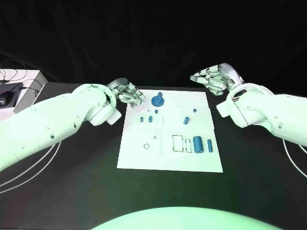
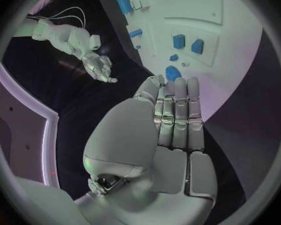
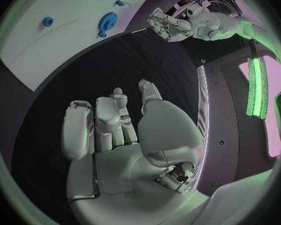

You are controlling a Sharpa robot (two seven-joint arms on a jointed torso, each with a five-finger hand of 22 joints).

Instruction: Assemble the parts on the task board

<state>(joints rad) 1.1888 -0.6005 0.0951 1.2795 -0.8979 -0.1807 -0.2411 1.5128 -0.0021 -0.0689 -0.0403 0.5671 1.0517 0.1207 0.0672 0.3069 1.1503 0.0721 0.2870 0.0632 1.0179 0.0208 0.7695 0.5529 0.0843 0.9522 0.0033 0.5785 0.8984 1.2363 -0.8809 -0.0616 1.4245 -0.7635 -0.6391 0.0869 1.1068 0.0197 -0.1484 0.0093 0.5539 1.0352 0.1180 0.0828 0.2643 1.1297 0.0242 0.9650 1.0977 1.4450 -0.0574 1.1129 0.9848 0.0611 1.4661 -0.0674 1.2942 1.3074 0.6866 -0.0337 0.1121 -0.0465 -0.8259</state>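
Task board (image 1: 169,155) lies mid-table, its nearer stretch bare white. Blue parts (image 1: 197,142) sit midway; the small ones beyond are too tiny to name. A round blue part (image 1: 158,100) stands near the far edge. Left hand (image 1: 128,91), partly hidden behind its arm, and right hand (image 1: 212,78) both hang empty, fingers loosely apart.
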